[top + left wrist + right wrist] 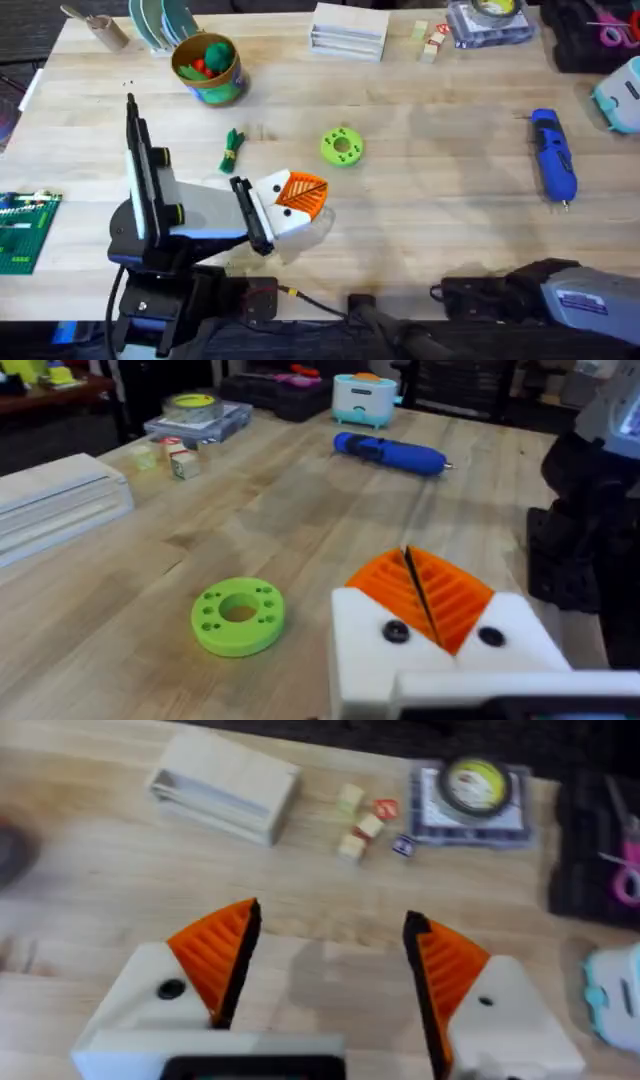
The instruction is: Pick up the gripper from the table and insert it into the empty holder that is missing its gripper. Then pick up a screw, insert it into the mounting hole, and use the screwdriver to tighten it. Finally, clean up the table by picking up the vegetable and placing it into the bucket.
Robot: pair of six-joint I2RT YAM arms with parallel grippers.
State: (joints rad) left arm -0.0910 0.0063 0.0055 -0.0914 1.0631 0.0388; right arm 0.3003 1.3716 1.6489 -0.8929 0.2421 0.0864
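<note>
The screwdriver point(552, 157), chunky blue plastic, lies untouched; left gripper point(300, 192) pressed closed, right gripper point(330, 960) spread apart.

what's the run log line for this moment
left tool: shut, empty | right tool: open, empty | screwdriver: on table | vegetable: beside bucket

table point(420, 200): pale wood, planked, visible grain, matt with a faint sheen; left hand point(425, 600): white blocks smooth matt plastic, orange pads ribbed plastic, dark screw heads; right hand point(330, 965): same white plastic, same ribbed orange pads; screwdriver point(552, 155): blue plastic body, slightly glossy, thin metal bit; green disc point(238, 617): lime plastic, matt, drilled holes; bucket point(208, 68): smooth, glossy-looking rim.
</note>
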